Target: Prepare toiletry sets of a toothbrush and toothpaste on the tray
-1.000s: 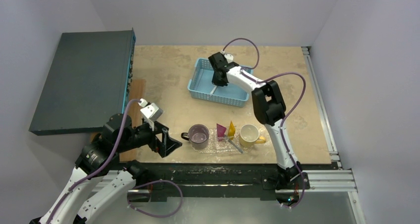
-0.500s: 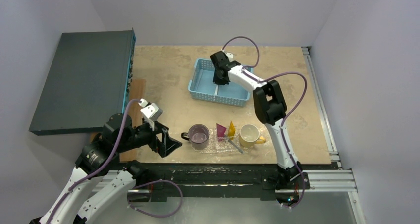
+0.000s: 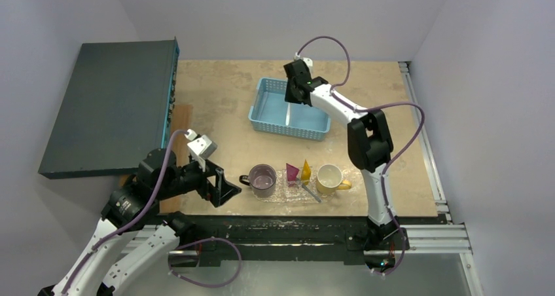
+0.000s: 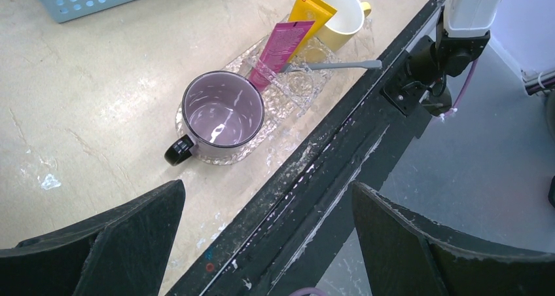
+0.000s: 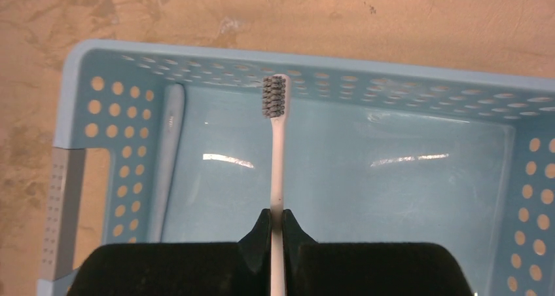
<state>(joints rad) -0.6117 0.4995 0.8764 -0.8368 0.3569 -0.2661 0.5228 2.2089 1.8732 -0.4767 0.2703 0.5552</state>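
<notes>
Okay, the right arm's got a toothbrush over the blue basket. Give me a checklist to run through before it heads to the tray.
1. Right gripper shut on the toothbrush, handle between the jaws: ok.
2. Toothbrush lifted clear of the basket rim: cannot tell.
3. Left gripper open, beside the purple mug and not touching it: ok.
4. Pink tube and yellow tube on the tray: ok.
5. Grey toothbrush already lying on the tray: ok.
6. Bare spot on the tray for a second brush: cannot tell.
</notes>
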